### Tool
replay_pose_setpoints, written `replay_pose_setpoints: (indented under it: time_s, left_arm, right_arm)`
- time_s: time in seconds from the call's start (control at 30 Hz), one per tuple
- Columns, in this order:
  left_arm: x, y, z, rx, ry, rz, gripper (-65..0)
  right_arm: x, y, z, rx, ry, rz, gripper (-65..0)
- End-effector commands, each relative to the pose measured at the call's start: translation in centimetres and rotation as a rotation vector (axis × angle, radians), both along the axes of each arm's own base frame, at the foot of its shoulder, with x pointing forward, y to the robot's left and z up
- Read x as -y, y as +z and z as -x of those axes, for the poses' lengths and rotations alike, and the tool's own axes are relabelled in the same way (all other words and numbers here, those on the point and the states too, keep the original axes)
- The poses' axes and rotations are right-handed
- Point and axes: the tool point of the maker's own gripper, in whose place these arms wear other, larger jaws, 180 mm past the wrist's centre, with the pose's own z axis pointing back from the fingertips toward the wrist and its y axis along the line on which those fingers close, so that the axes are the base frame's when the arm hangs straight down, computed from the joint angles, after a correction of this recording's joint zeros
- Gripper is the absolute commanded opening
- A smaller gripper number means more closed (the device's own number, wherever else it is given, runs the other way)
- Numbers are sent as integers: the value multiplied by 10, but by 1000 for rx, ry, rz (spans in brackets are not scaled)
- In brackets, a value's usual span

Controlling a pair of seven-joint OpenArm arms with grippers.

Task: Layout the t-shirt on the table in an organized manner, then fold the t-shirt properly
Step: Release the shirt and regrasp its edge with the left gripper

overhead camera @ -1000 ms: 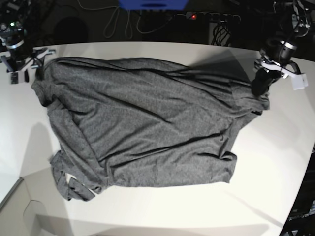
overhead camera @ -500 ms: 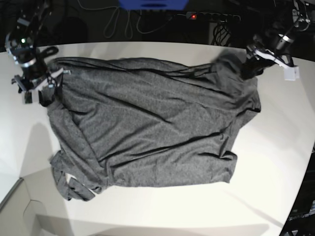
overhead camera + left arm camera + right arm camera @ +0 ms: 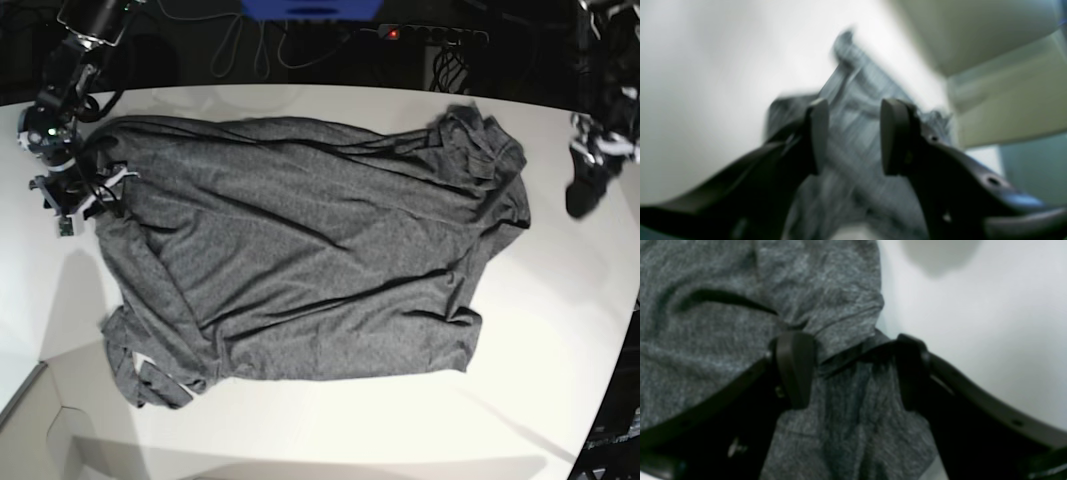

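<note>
Two pincers, both spread w/ nothing pinched. T-shirt (image 3: 300, 260) lies mostly flat across the middle of the white desk (image 3: 560, 330), dark heathered grey, wrinkled; in base view its far-right corner is bunched into a small heap near the desk's back edge, and its near-left corner is rumpled and rolled up close to the desk's front-left edge. Right pincer (image 3: 85, 195) sits at the shirt's far-left edge in base view; right wrist view shows its two black fingers (image 3: 795, 368) wide apart, straddling a fold of grey cloth (image 3: 840, 340), w/ bare white desk off to the right side of that frame. Can't tell whether the fingertips touch the cloth or hover just above. Left pincer (image 3: 583, 193) is off the shirt, over bare desk near the right edge in base view, apart from the bunched corner. Left wrist view is motion-blurred: fingers (image 3: 818, 133) parted w/ a clear gap, grey cloth (image 3: 857, 100) visible beyond and between them, not gripped, white desk to its left. Dark clutter w/ cables and a power strip (image 3: 430, 34) runs behind the desk's back edge.
</note>
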Motion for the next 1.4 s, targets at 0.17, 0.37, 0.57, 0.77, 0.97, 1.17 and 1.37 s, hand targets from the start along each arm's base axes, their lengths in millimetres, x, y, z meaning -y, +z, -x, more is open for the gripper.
replay_pose_setpoints:
  time_s: [0.17,0.37,0.57,0.77,0.97,1.17,1.37]
  left_arm:
    - [64,-5,-54,51,-146,34,-397]
    - [122,-77,-102,-115,-252,47,-397]
    - [126,-135,-121,-277,-248,45,-397]
    - [124,-144,-118,-304,-247,45,-397]
    - [124,-148,-115,-316,-247,47,-397]
    - [124,-153,-109,-330,-247,49,-397]
    - [124,-153,-109,-330,-247,49,-397]
  right_arm:
    - [4,14,-11,52,9,10,-256]
    - [4,18,-23,71,4,-2,-281]
    - [13,17,-38,71,-6,-13,-557]
    - [37,29,-58,90,-24,4,-650]
    - [78,62,-95,164,-97,2,-650]
    - [124,85,-123,187,-175,-36,-650]
    - [131,90,-129,217,-185,-46,-650]
